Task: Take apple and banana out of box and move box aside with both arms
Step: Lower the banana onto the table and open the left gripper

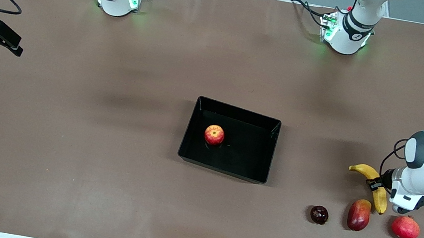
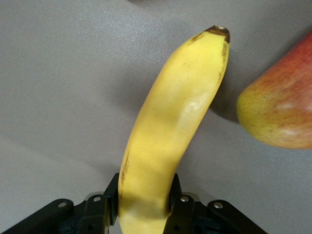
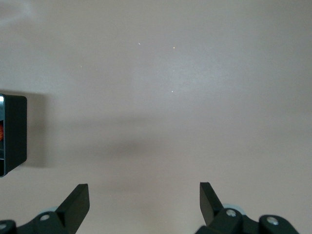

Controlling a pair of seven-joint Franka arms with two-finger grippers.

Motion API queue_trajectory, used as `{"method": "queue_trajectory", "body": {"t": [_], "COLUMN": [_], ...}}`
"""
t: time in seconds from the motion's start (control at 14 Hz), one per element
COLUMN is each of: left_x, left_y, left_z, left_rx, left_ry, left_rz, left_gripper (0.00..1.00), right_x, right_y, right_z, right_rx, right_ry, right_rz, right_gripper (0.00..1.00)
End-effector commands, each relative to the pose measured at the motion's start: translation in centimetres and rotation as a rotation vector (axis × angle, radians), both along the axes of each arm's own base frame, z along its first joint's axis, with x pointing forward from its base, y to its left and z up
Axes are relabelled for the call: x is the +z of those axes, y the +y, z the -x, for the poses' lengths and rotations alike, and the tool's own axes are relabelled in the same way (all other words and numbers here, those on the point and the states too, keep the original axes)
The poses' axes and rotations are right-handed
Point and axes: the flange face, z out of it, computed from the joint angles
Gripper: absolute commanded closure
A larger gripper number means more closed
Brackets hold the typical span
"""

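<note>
Closest to the front camera there's a row of spare fruit at the left arm's end of the desk point(image 1: 53, 178): a small dark maroon fruit point(image 1: 319, 214), a mango point(image 1: 359, 214) and a pomegranate point(image 1: 405, 227). Just above that row is the banana point(image 1: 371, 182), already out of the box and down low by the mango, with the left tool point(image 1: 377, 186) clamped tight around its middle. The left wrist view shows both fingers point(image 2: 108, 202) pressed against the peel, and the mango sitting right next to it. I can't tell for sure if the banana is resting on the desk yet or just above it. A bit farther from the camera, in the middle of the desk, sits the black box point(image 1: 230, 139) with the apple point(image 1: 214, 134) inside it, untouched. The right tool point(image 1: 1, 39) hangs over the bare desk toward the right arm's end, jaws spread wide and gripping nothing, basically waiting. So I'd say we're at the tail of the banana step: it just needs letting go of. Next up should be opening the left tool and backing off without rolling the banana into the mango, then someone grabs the apple, and after that both arms shift the box aside.
</note>
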Motion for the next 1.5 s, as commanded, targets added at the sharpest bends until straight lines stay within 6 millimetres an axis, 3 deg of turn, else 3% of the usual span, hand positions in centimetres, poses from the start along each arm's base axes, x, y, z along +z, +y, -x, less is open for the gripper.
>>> {"method": "queue_trajectory", "body": {"t": [0.0, 0.07, 0.21, 0.29, 0.43, 0.64, 0.79, 1.07, 1.29, 1.43], "left_x": [-0.2, -0.1, 0.8, 2.3, 7.0, 14.0, 16.7, 18.7, 21.1, 21.1], "left_y": [0.3, 0.3, 0.0, -0.2, -1.3, -6.4, -10.7, -20.1, -28.8, -35.0], "left_z": [-0.2, -0.3, -0.4, -0.6, -1.0, -1.2, -1.0, -0.1, 0.4, 1.3], "left_rx": [-0.022, -0.022, -0.026, -0.027, -0.041, -0.111, -0.172, -0.308, -0.422, -0.454], "left_ry": [-0.008, -0.011, -0.017, -0.031, -0.058, -0.077, -0.098, -0.13, -0.182, -0.191], "left_rz": [-0.011, -0.012, -0.017, -0.025, -0.047, -0.048, -0.033, 0.033, 0.076, 0.104], "left_gripper": [0.18, 0.0, 0.0, 0.0, 0.0, 0.0, 0.0, 0.0, 0.0, 0.0], "right_x": [0.5, 0.5, 0.5, 0.5, 0.6, 0.4, 0.5, 0.0, 0.0, 0.0], "right_y": [-0.2, -0.3, -0.3, -0.3, -0.4, 0.1, -0.2, -0.4, -0.3, -0.4], "right_z": [0.1, 0.1, 0.1, 0.1, 0.1, 0.1, 0.1, -0.1, -0.1, -0.1], "right_rx": [0.009, 0.008, 0.008, 0.008, 0.003, 0.014, 0.009, 0.002, 0.004, 0.002], "right_ry": [-0.003, -0.003, -0.003, -0.003, -0.005, -0.002, -0.003, 0.006, 0.006, 0.006], "right_rz": [0.005, 0.005, 0.005, 0.005, 0.004, 0.005, 0.002, -0.008, -0.008, -0.008], "right_gripper": [0.0, 0.0, 0.0, 0.0, 0.0, 0.0, 0.0, 0.0, 0.0, 0.0]}}
